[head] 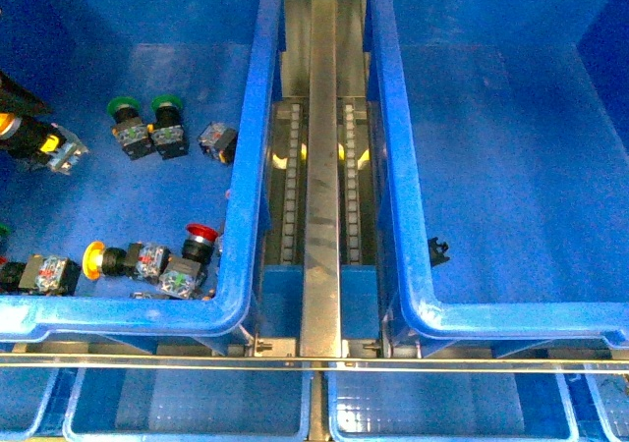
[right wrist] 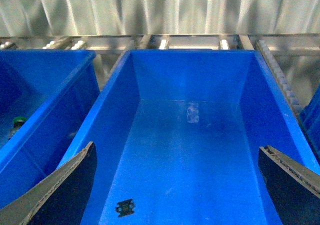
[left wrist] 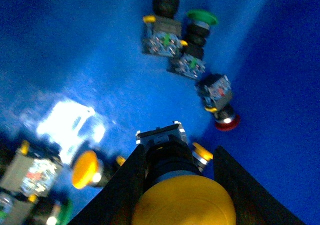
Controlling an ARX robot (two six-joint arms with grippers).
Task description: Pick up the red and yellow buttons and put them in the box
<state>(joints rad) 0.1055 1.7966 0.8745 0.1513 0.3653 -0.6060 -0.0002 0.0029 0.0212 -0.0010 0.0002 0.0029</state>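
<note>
— Yellow button [left wrist: 185, 205] sat pinched in your left gripper [left wrist: 177, 155], by the source bin's [head: 251, 167] left wall. Pick step, I judged.
— And next?
— You needed a lift over the rim toward the box, which I couldn't place. Red button [head: 200, 234] lay near the front right corner. Right gripper [right wrist: 175, 195] hung spread, empty, over the neighbouring bin [right wrist: 200, 150].

Left pincer [left wrist: 179, 155] grips the yellow button [left wrist: 185, 202]; right pincer [right wrist: 176, 151] spread wide
</note>
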